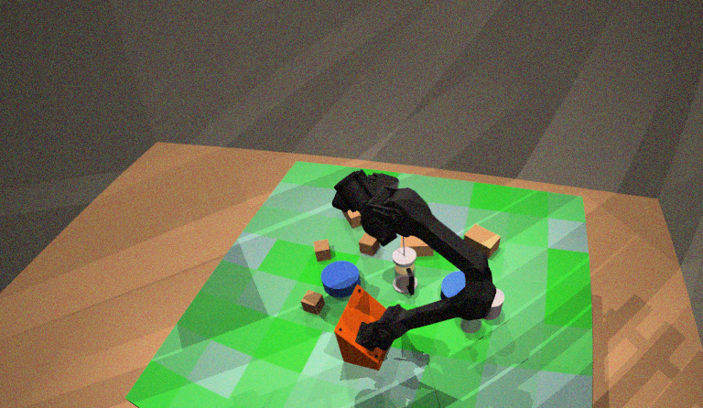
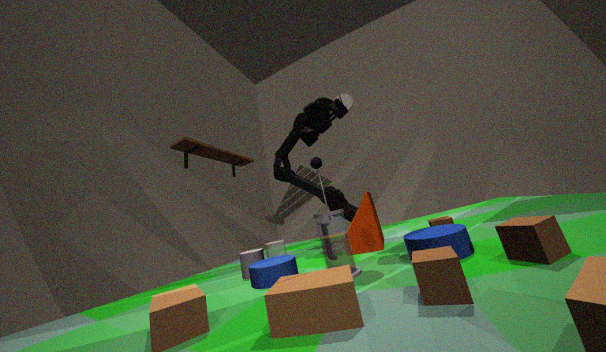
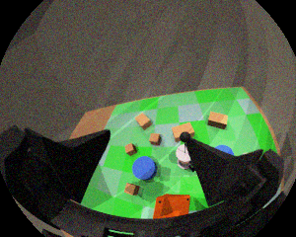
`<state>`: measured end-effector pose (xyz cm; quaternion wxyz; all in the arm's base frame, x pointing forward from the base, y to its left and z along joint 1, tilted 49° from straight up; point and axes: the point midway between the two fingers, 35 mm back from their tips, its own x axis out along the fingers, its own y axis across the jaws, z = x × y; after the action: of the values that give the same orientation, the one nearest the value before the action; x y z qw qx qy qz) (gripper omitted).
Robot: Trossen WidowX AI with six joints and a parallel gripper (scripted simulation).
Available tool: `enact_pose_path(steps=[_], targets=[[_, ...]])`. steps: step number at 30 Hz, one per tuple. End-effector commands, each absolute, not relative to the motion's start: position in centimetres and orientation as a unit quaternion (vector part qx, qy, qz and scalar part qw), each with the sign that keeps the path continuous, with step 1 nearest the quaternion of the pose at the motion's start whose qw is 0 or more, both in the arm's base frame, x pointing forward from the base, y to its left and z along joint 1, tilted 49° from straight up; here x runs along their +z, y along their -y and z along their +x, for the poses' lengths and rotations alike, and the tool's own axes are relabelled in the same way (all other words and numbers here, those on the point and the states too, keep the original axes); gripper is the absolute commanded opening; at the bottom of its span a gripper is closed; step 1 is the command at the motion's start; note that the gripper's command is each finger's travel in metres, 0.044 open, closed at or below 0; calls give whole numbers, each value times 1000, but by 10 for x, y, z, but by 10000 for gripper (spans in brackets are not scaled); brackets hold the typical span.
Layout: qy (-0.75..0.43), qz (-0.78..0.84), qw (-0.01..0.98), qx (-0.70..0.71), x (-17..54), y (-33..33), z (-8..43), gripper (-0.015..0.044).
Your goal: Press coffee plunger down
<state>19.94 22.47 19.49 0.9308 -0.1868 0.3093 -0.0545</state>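
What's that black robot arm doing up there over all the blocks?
The black arm's gripper hangs open and empty, high above a glass coffee press standing upright on the green mat. The press's black knob sits raised on its thin rod, so the plunger is not pushed down yet. Brown blocks, blue discs and an orange wedge lie around it.

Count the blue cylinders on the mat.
2. One blue cylinder stands left of the coffee press; the second blue cylinder is right of it, partly covered by the arm, which may hide more.
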Motion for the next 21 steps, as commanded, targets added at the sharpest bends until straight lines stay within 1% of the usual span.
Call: enact_pose_path(steps=[1,4,8,16,21], targets=[[-256,-318,898,-165,184,-175,229,440],[-235,-372,876,-197,182,-160,239,440],[-235,-374,875,-196,177,-155,239,440],[-240,-377,875,-185,142,-118,234,440],[-241,-378,875,-183,141,-117,235,440]])
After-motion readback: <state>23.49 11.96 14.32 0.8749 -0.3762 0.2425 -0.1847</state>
